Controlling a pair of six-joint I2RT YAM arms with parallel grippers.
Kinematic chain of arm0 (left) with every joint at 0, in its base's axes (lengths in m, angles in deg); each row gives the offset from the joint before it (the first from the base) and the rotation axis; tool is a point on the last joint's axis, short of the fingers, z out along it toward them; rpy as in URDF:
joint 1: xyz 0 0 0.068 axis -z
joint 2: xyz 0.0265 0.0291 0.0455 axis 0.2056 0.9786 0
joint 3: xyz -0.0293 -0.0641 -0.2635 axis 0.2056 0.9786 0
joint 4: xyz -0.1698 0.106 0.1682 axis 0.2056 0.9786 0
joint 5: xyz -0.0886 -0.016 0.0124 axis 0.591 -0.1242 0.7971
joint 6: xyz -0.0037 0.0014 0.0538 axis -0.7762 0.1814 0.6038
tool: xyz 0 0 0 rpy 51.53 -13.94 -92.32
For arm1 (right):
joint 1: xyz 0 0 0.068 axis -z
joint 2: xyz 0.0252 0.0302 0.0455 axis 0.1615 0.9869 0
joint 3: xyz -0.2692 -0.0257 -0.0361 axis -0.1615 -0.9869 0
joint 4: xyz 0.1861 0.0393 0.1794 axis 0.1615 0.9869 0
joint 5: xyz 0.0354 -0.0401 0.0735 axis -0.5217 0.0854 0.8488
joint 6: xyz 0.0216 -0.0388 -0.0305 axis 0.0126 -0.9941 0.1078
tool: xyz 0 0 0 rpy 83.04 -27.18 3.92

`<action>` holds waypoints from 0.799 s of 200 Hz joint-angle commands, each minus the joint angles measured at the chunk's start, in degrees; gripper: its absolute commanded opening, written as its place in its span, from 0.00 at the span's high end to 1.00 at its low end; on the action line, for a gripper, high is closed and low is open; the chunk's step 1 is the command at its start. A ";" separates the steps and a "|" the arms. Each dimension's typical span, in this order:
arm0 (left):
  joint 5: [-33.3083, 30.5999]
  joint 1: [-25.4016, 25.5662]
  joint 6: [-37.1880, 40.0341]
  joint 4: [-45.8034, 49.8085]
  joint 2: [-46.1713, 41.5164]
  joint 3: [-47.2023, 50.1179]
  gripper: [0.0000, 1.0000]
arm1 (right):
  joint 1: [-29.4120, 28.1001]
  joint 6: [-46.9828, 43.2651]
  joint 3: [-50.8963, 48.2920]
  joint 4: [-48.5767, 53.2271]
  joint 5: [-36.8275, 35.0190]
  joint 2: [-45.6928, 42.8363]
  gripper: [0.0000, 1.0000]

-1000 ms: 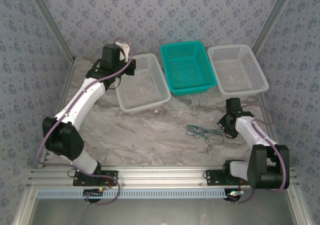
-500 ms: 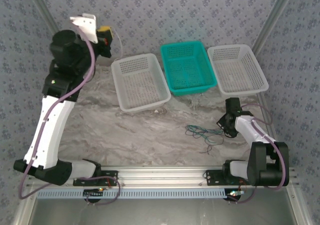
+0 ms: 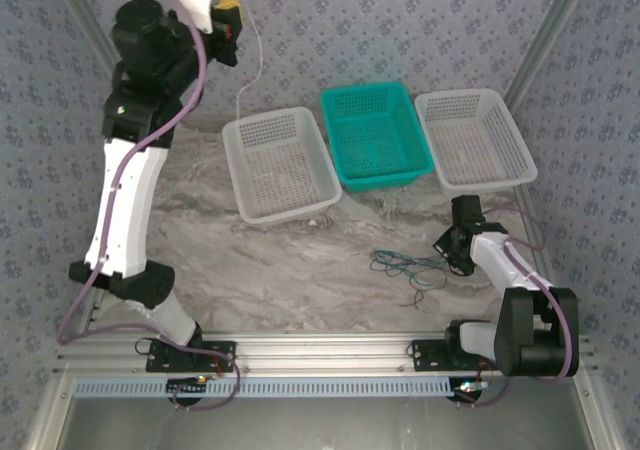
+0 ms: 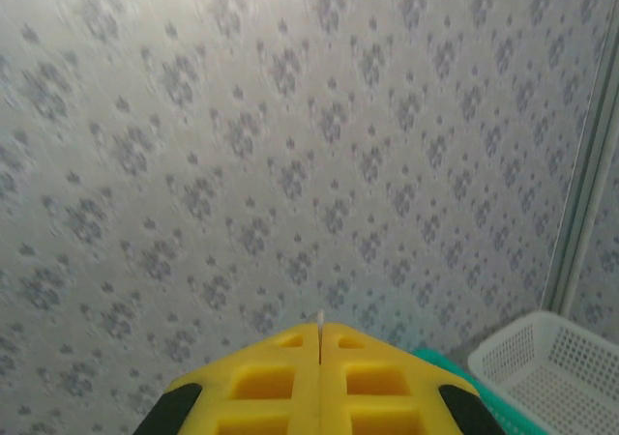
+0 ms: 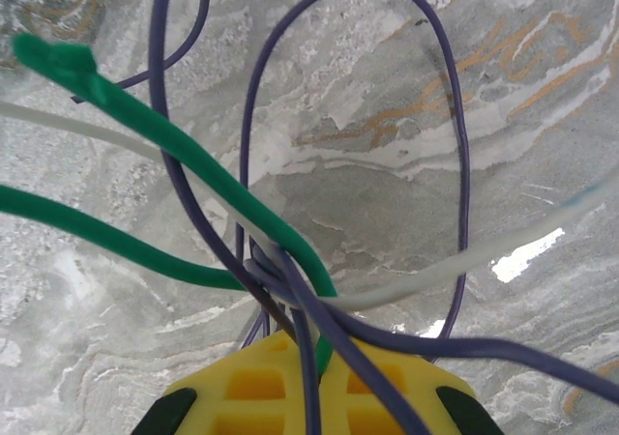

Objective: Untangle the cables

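The left claw [image 3: 228,18] is high above the far left corner of the desk [image 3: 250,260], close to the patterned wall [image 3: 400,20]. In the left wrist view its yellow fingers [image 4: 261,377] are pressed together, and a whitish wire [image 4: 320,316] is pinched in the seam between them. From above, that whitish wire [image 3: 257,65] hangs from the claw in a loose curve. Its lower end is just beside the far left corner of the left white basket [image 3: 318,160]; whether it touches the rim cannot be told.

Three perforated baskets stand in a row along the far side of the desk: the left white basket, a teal basket [image 3: 340,145] in the middle and the right white basket [image 3: 520,155]. The teal basket sits close against the baskets on either side. Their mesh floors show across the whole inside; a wire this thin would be hard to make out there.

The remaining cables [image 3: 408,268] lie in a small tangle on the marbled desk, in front of the teal basket and well apart from all three baskets. The right claw [image 3: 452,253] is down at the tangle's right edge. Seen from the right wrist, this claw [image 5: 308,343] is clamped narrow on a bundle of strands: a green wire [image 5: 145,116], dark purple wires [image 5: 455,155] looping outward, and a pale wire [image 5: 435,271] crossing over them.
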 commanded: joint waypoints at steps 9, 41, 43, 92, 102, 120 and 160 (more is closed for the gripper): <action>-0.08 -0.21 -1.62 1.13 1.60 5.75 1.00 | 0.33 -0.71 -0.55 1.45 -0.02 -1.98 1.00; -0.89 -0.39 -6.08 -4.53 0.35 22.34 0.90 | 0.19 -1.09 1.93 3.45 7.15 -5.28 1.00; -0.84 -0.45 -6.42 -4.57 0.39 23.96 0.87 | 0.11 -1.25 2.18 3.42 7.84 -5.57 1.00; 5.08 -0.91 -15.15 -11.42 -5.19 41.18 0.27 | -2.53 -6.04 11.39 7.53 18.88 -11.09 1.00; 5.63 -0.91 -16.19 -11.49 -7.41 42.64 0.25 | -3.63 -6.80 13.34 8.15 20.11 -11.70 1.00; 9.82 -0.78 -18.29 -13.05 -12.47 46.31 0.24 | -5.92 -7.16 16.29 8.97 20.72 -12.37 1.00; 22.34 2.95 -17.90 -17.19 -24.19 56.98 0.23 | -12.21 -7.84 23.10 8.33 20.03 -12.91 1.00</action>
